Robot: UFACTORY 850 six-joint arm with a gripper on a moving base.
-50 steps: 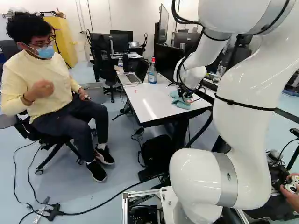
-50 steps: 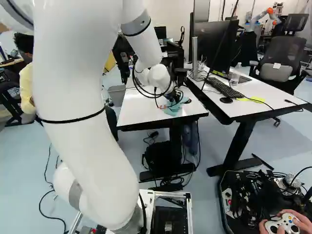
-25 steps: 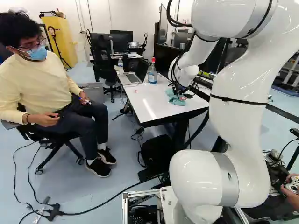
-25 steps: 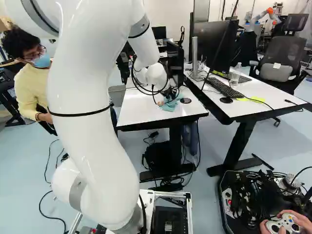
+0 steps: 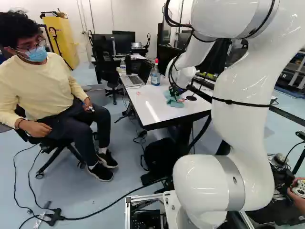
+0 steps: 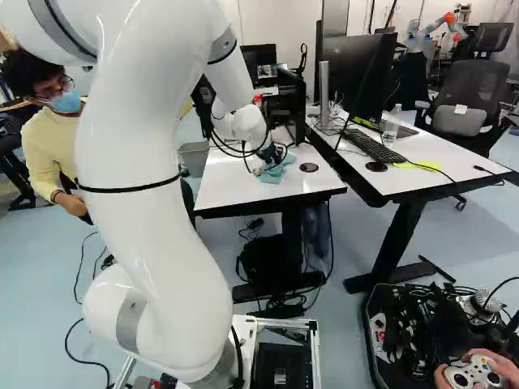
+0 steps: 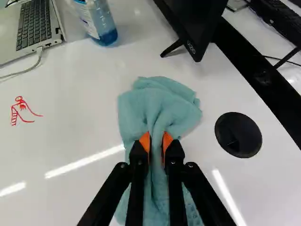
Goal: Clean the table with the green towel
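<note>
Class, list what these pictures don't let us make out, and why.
- Table beneath the towel: covered by it, wrist view.
- Towel's pinched folds: hidden by the gripper, wrist view.
- Bottle's label: too small, left base view.
- Controller's lower edge: cut off, right base view.

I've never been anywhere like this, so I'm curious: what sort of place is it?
Most likely a robotics lab: a big white jointed robot arm reaches over a white-topped table, another robot arm with an orange joint shows farther back, and a tangle of black cables lies nearby.
</note>
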